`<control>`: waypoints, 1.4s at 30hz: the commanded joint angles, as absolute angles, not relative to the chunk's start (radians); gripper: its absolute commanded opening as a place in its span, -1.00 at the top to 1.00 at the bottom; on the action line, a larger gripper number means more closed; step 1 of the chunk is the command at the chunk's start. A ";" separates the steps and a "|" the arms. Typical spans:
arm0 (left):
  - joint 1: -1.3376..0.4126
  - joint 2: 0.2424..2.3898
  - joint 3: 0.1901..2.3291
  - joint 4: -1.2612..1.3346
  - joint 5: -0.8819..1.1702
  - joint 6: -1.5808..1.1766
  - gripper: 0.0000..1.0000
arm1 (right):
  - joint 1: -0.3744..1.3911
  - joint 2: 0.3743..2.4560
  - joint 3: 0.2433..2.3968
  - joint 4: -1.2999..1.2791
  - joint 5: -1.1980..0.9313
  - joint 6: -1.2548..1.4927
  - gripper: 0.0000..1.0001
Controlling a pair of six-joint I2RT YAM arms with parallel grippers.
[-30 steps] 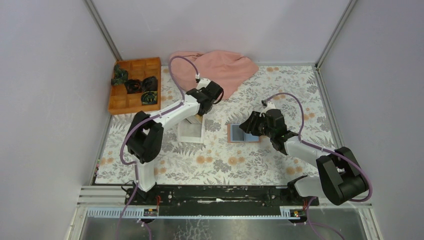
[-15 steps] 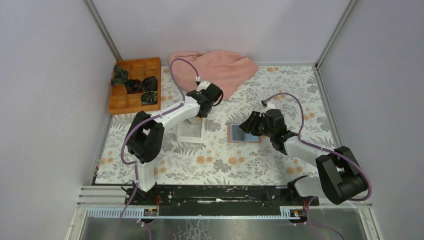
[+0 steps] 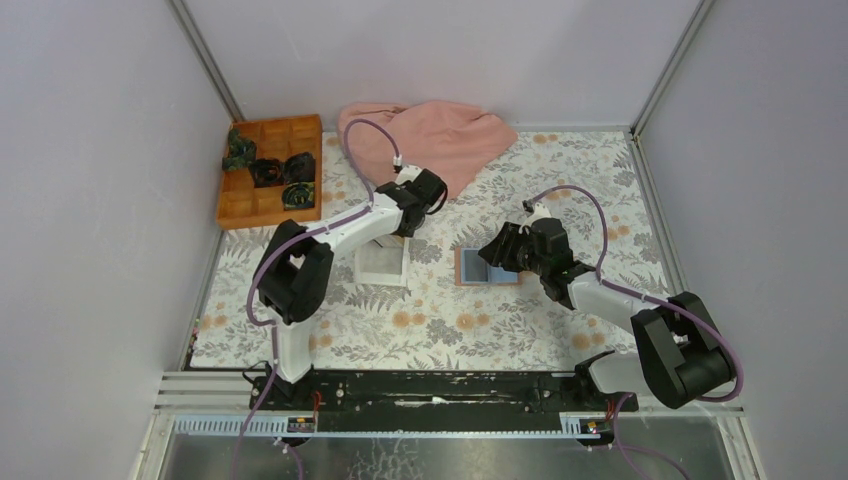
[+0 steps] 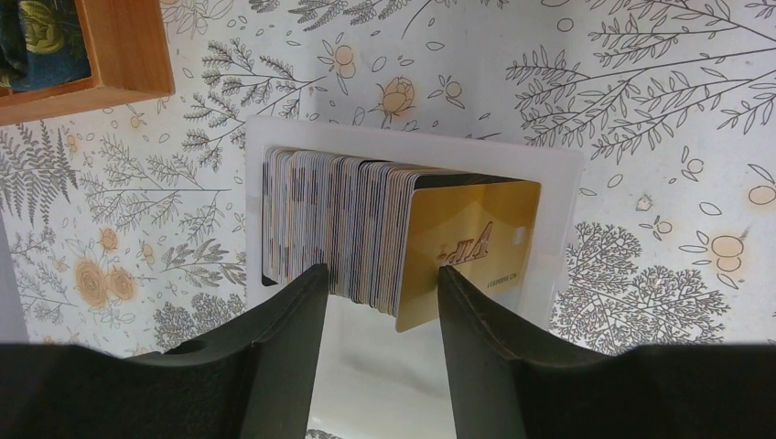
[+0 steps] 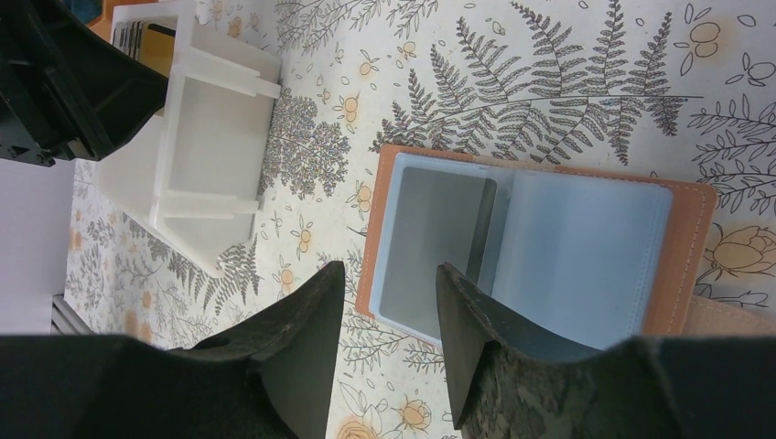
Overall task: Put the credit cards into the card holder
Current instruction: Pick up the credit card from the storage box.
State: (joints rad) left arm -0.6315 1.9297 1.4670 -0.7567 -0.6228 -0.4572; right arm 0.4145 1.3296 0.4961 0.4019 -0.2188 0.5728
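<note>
Credit cards [image 4: 366, 229] stand on edge, packed in the white tray [image 4: 558, 183] at 9 o'clock of the card holder [image 5: 586, 256], with a gold card [image 4: 476, 238] leaning at the stack's 3 o'clock end. You look to be at the pick: your left jaws are parted, straddling that end and gripping nothing. Your right jaws hover wide and empty over the open, blue-lined holder. Next, single out one card, not several

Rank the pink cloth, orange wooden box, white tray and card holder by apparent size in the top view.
1. pink cloth
2. orange wooden box
3. white tray and card holder: look alike, both partly covered; unranked.
</note>
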 commanded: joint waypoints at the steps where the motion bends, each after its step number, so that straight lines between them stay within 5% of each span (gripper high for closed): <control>1: -0.618 1.952 1.459 -0.718 -0.612 -0.457 -0.03 | 0.425 1.335 0.508 0.450 -0.198 0.563 0.02; 42: -0.619 1.843 1.463 -0.708 -0.618 -0.445 0.94 | 0.425 1.335 0.497 0.465 -0.199 0.568 0.03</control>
State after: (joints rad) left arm -0.6266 1.8828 1.4670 -0.7185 -0.5911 -0.4519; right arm 0.4152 1.3308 0.4961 0.4168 -0.2184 0.5732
